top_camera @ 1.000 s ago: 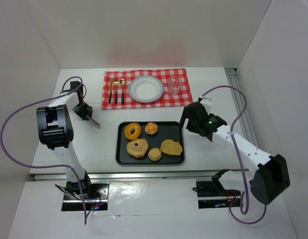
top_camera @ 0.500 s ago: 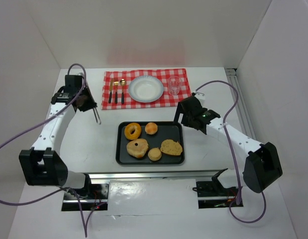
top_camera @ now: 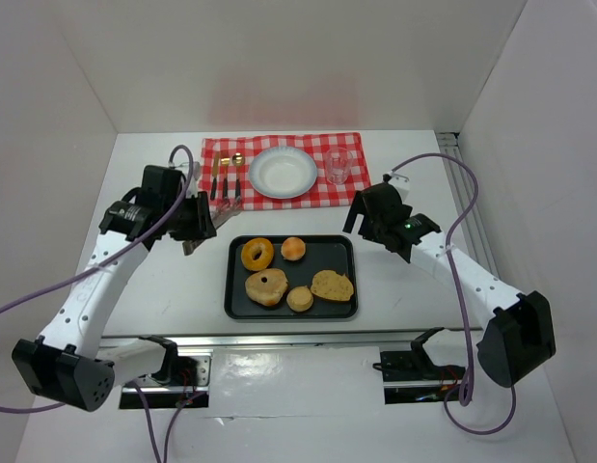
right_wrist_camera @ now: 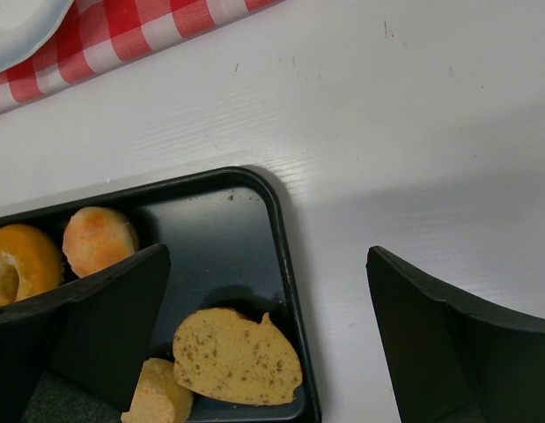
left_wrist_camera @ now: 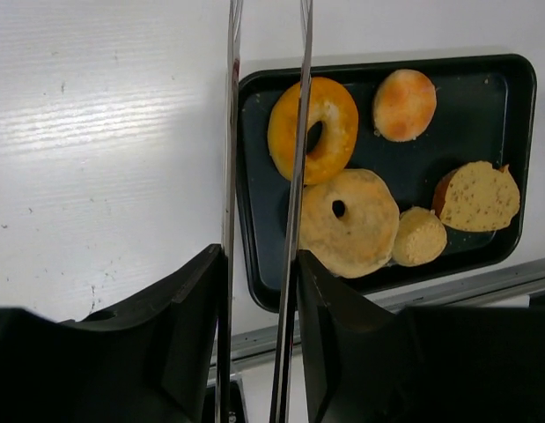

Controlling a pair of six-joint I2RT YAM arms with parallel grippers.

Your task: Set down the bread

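1. The left gripper (left_wrist_camera: 259, 264) is clamped on thin metal tongs (left_wrist_camera: 294, 176). Each tong arm lies against the inner face of a finger, with a narrow gap between the arms.
2. The right gripper (right_wrist_camera: 268, 256) has its fingers spread wide and holds nothing. It hangs over the right edge of the black tray (right_wrist_camera: 228, 229).
3. The table (top_camera: 423, 174) is white, with white walls on three sides. At the upper centre of the top view, a red checked cloth (top_camera: 351, 188) carries a white plate (top_camera: 284, 172), a clear glass (top_camera: 338, 166) and cutlery (top_camera: 224, 174).
4. The bread (top_camera: 247, 257) lies in the upper left corner of the tray, next to a round bun (top_camera: 293, 248). A pale bagel-like piece (top_camera: 266, 287) lies below it.
5. In the left wrist view, the right tong arm crosses the left side of the bread (left_wrist_camera: 338, 123), and the left arm runs over the table just beside the tray. Contact cannot be told.
6. In the top view, the left gripper (top_camera: 197, 231) sits just left of the tray's upper left corner.
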